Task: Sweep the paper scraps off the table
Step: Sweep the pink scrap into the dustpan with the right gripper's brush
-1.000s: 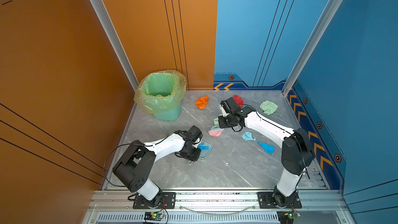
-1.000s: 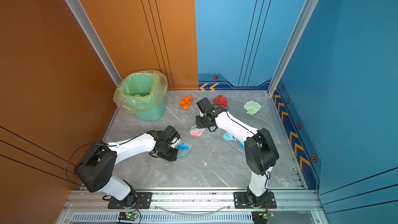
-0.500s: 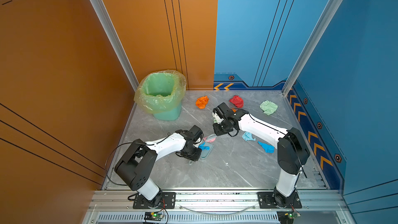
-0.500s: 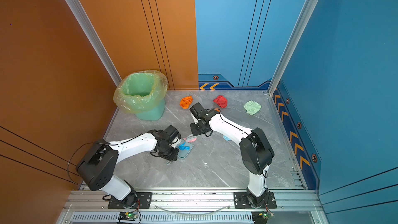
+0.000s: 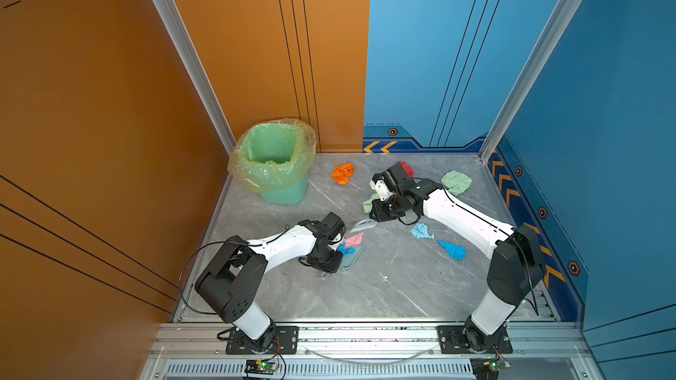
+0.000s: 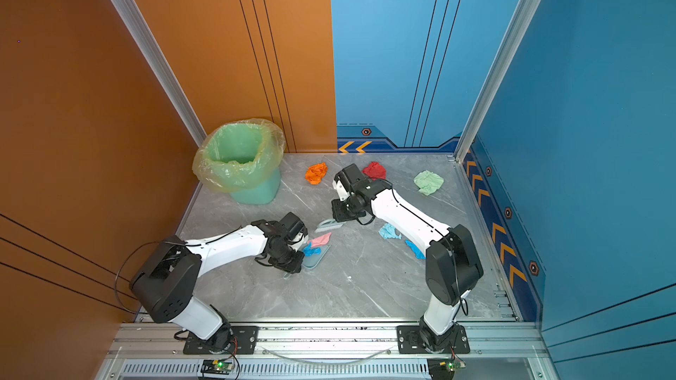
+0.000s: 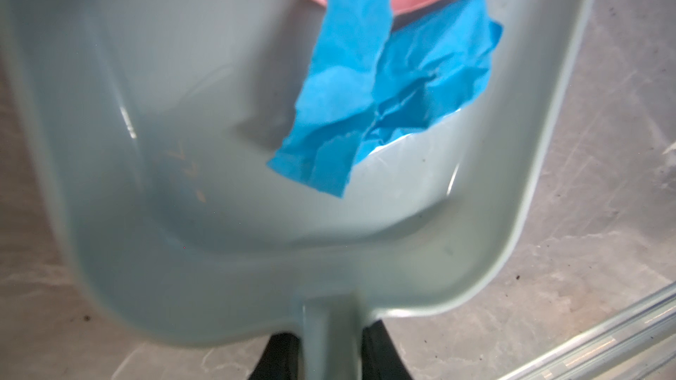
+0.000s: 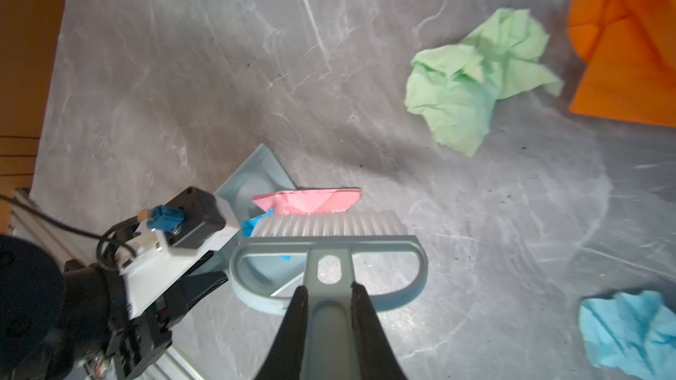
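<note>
Pale blue-grey plastic filled the left wrist view: the dustpan (image 7: 219, 213) rested on the grey marble desk (image 5: 384, 286), and the left end effector (image 7: 329, 349) was clenched on its handle. A crumpled blue scrap (image 7: 384, 85) sat inside the pan. A pink scrap (image 8: 311, 201) lay across the pan's open lip, partly under the blue one. The right end effector (image 8: 329, 305) was clamped on the handle of the brush (image 8: 365, 246), whose white bristles were lifted clear of the pink scrap at the pan's mouth.

The other scraps lay loose on the desk. A pale green scrap (image 8: 475, 78) lay just beside the right wrist, and an orange scrap (image 5: 342, 172) lay between that wrist and the bin (image 5: 285, 193). A red scrap (image 6: 374, 170) lay behind the right wrist, and a second green scrap (image 5: 456, 182) lay toward the far right corner. A light blue scrap (image 5: 421, 231) and a deeper blue scrap (image 5: 452, 249) lay close by the right forearm. The bin, lined with a yellowish-green bag (image 5: 248, 173), stood in the far left corner.
</note>
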Available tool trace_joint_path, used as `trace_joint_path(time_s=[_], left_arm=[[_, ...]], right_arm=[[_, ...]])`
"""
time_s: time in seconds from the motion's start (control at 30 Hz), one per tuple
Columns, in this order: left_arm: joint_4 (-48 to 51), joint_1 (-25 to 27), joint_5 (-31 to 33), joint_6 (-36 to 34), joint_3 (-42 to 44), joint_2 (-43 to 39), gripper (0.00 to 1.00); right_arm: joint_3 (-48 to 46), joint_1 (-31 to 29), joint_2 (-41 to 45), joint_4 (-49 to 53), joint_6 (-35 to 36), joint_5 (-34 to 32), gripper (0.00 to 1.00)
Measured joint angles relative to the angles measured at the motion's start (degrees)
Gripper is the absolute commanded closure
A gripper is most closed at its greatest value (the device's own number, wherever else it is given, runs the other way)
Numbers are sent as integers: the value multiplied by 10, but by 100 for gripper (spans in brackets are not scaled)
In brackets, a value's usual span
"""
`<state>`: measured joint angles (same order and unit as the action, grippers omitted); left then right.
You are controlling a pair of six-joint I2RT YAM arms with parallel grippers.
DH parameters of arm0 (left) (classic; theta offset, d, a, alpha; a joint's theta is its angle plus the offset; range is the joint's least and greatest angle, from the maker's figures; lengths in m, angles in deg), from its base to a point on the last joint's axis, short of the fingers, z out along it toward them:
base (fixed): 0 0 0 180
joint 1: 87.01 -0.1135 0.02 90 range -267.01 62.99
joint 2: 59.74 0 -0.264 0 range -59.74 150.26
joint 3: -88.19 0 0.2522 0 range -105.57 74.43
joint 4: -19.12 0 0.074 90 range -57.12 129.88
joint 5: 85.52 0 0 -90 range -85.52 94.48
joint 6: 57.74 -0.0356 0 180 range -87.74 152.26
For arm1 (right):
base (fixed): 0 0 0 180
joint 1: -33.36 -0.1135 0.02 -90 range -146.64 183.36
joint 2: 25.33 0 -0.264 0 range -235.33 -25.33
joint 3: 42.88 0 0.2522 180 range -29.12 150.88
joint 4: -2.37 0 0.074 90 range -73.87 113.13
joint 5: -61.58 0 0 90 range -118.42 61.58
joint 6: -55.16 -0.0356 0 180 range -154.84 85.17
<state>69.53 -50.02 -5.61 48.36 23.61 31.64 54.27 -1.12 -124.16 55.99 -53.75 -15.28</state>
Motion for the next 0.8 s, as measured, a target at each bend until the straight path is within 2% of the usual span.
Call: trace_joint_path(time_s=[0.27, 0.4, 0.57, 0.8], left_arm=[[-1, 6, 0, 0, -3, 3, 100], [-1, 7, 0, 0, -4, 4, 100], [2, 7, 0, 0, -10, 9, 100], [3, 10, 0, 0, -15, 15, 100]], right_arm=[[0, -25, -34, -4, 1, -124, 100], [3, -47, -66, -2, 9, -158, 100], [7, -78, -66, 4, 17, -161, 100], [-6, -92, -40, 13, 26, -113, 100]])
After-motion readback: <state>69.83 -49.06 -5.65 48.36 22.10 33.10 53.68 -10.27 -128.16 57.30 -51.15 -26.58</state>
